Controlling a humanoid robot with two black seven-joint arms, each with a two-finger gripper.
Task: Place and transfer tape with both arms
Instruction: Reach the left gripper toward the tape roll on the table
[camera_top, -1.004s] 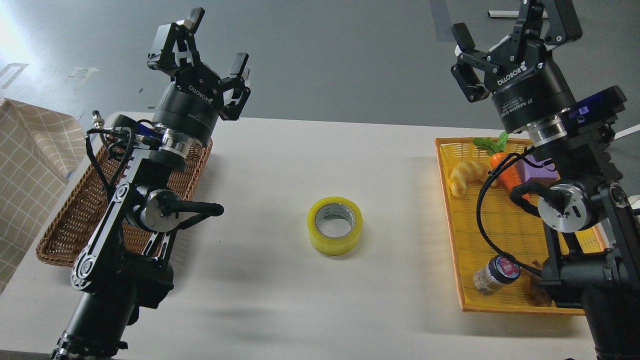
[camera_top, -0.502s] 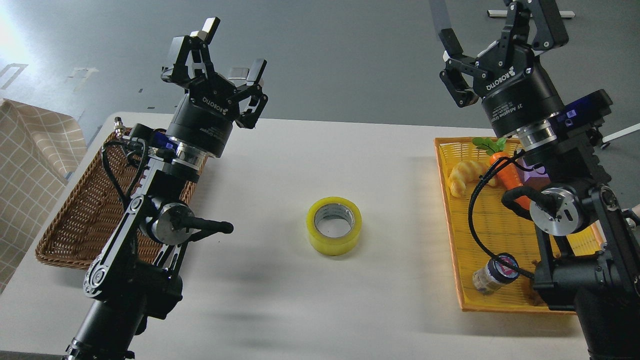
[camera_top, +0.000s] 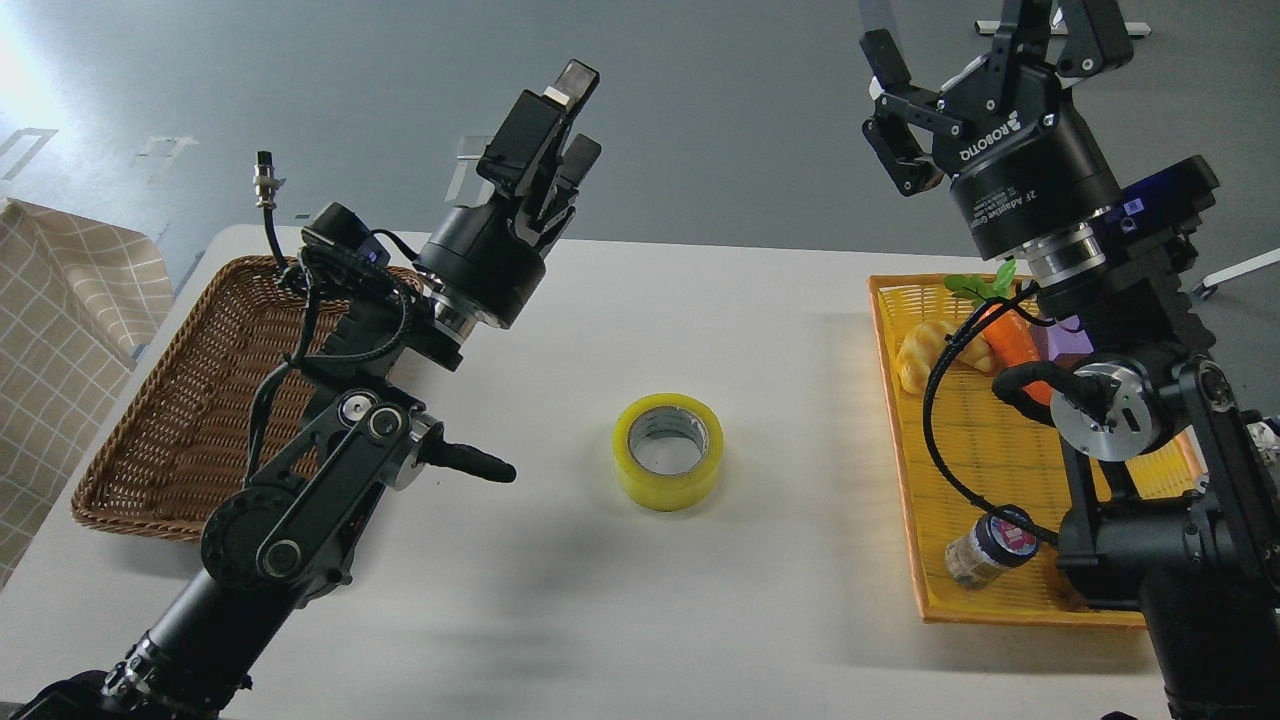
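Your wide roll of translucent yellow packing tape lies flat mid-table, core hole facing up, apart from both baskets. Left gripper hangs above and to its left, the nearer arm I'd say; it's seen edge-on, so can't tell how far it's open. Right gripper is raised high, fingers spread, holding nothing.

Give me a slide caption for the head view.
Yellow tape roll lies flat mid-table between raised left gripper and open right gripper, neither touching it.
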